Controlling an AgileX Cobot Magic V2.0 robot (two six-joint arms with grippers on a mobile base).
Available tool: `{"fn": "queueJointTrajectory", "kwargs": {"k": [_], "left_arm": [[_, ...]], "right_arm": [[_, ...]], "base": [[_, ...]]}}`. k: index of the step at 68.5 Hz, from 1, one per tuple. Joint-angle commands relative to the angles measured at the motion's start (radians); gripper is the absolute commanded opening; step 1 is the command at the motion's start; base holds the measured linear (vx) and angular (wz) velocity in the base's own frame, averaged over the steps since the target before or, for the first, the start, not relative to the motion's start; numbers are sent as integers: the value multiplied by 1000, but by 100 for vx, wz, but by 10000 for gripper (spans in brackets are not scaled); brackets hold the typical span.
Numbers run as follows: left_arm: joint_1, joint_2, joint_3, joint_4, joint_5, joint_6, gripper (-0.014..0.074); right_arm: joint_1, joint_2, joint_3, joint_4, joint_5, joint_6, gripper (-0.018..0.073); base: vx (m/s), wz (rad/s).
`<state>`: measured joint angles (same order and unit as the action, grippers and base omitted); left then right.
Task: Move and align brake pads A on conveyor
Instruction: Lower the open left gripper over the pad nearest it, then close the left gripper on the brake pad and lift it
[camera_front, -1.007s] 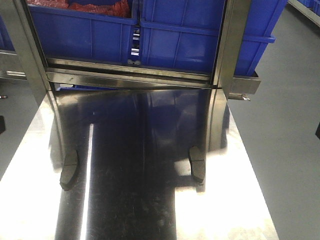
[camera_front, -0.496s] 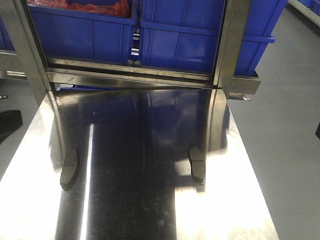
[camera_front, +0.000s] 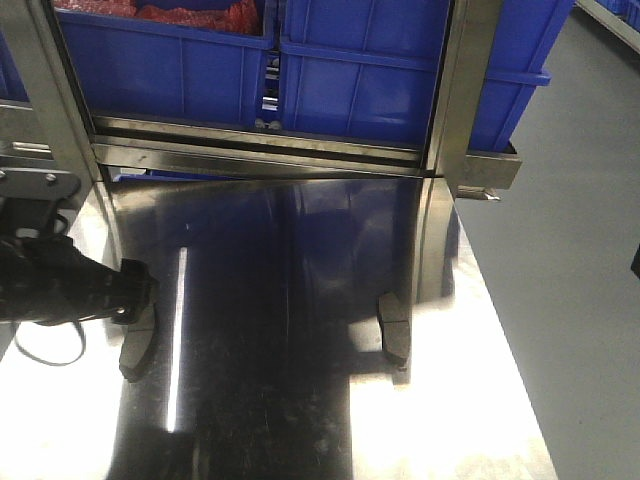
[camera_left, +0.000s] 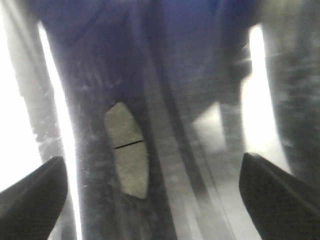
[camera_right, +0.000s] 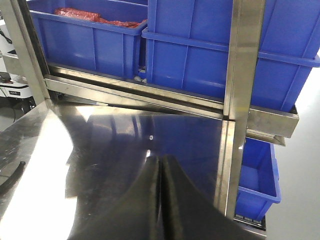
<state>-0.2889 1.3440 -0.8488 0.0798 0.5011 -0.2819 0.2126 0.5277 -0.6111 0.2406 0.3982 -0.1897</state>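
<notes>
Left pincer (camera_left: 150, 167) hangs released over a brake pad (camera_left: 127, 157) lying on the steel desk (camera_front: 470, 400) at 9 o'clock; a second pad (camera_front: 393, 325) lies at 3 o'clock. Right pincer (camera_right: 161, 165) is clenched, empty, facing blue bins (camera_right: 200, 45) at 12 o'clock

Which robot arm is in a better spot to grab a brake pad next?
Left. The left gripper is open over a brake pad; the right gripper is shut, with a pad only at the edge of its view.

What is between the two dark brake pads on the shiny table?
Nothing but bare steel table and its reflections. The front-facing view shows the left brake pad and right brake pad with only that shiny stretch between them.
</notes>
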Motion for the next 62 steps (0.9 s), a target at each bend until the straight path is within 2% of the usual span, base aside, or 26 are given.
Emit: {"fn": "queueJointTrajectory", "kwargs": {"k": [1,3,9,38,62], "left_arm": [[-8,49,-32,137,-98,-180,643],[-11,69,-32,175,-103,-228,643],[-12,118,-32,214,-120,-288,638],[-12,314,-32,212,-235,-292,629],[-12,375,-31,210,-253,-314,624]], "right_arm": [[-3,5,-25,1,-69,-8,-3],[-3,5,-25,1,-69,-8,-3],[-3,5,-25,1,-69,-8,-3],[-3,5,-25,1,-69,-8,-3],[-3,5,-25,1,-69,-7,-3]], "base": [[0,0],[0,0],[0,0],[0,0],[0,0]]}}
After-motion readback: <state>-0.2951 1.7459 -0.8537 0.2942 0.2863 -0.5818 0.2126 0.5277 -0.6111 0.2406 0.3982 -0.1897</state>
